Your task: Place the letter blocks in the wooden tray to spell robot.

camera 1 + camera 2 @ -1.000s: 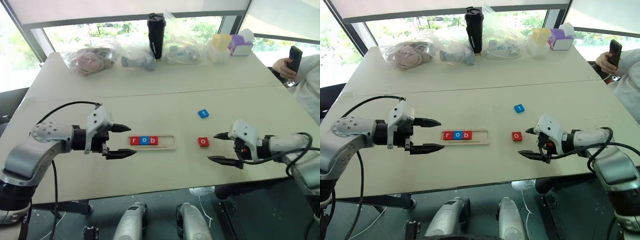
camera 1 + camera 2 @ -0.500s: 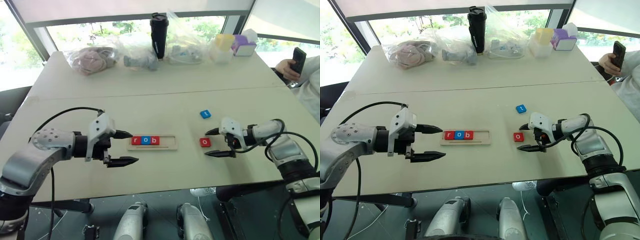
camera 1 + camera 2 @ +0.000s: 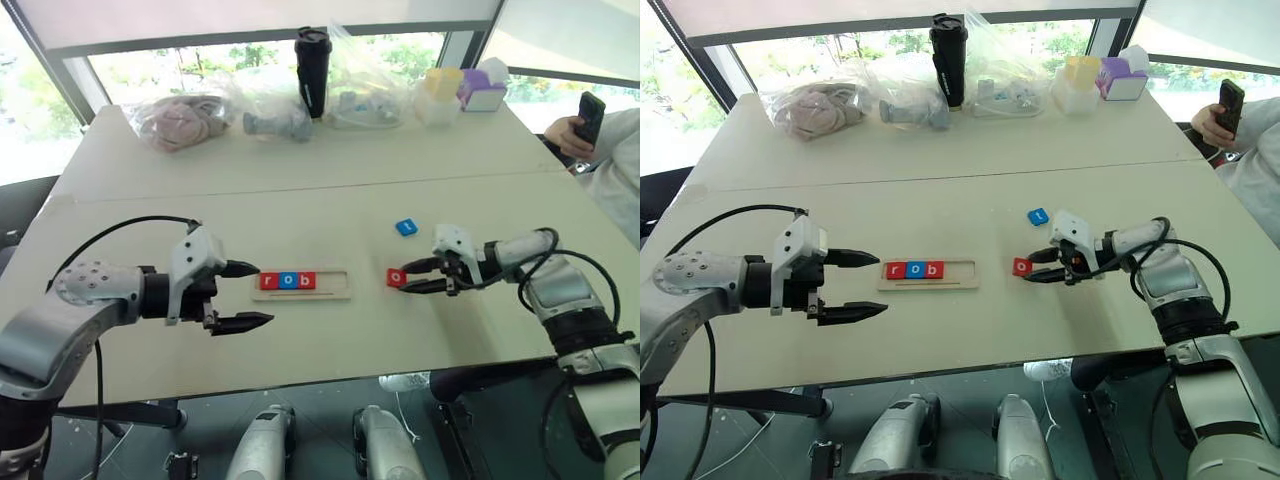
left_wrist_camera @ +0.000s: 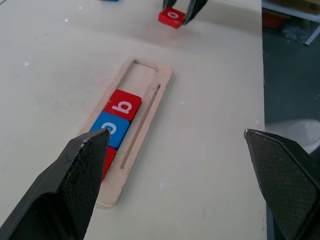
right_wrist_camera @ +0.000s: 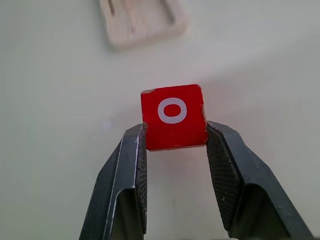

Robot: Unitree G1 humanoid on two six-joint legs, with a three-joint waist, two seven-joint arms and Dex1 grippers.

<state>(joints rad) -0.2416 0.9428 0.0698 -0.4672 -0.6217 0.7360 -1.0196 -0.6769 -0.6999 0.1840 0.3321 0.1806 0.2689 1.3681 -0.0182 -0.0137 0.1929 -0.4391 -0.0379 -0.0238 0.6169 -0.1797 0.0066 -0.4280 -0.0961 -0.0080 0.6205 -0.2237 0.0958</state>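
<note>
Left eye view: the right gripper [image 3: 412, 279], right of centre, has travelled in from the lower right over the last second and clenched on the red o block [image 3: 397, 277]; a second ago its jaws stood wide and clear of that tile. The wooden tray [image 3: 337, 283] at mid-frame holds r, o, b in its left part, leaving two slots bare. The blue t block [image 3: 406, 227] lies just above and right of the o. The left gripper [image 3: 243, 295], lower left, hangs released, fingers spread, just left of the tray.

Left wrist view: tray with b and o tiles at centre left, the red o block pinched at the top edge.

Right wrist view: both fingers [image 5: 134, 165] press the o tile's sides at centre frame; it looks to be lifted off the table [image 5: 60, 150], the tray's end at the top.

So the fourth letter is secured, and I judge carrying it to the next empty slot comes next
</note>
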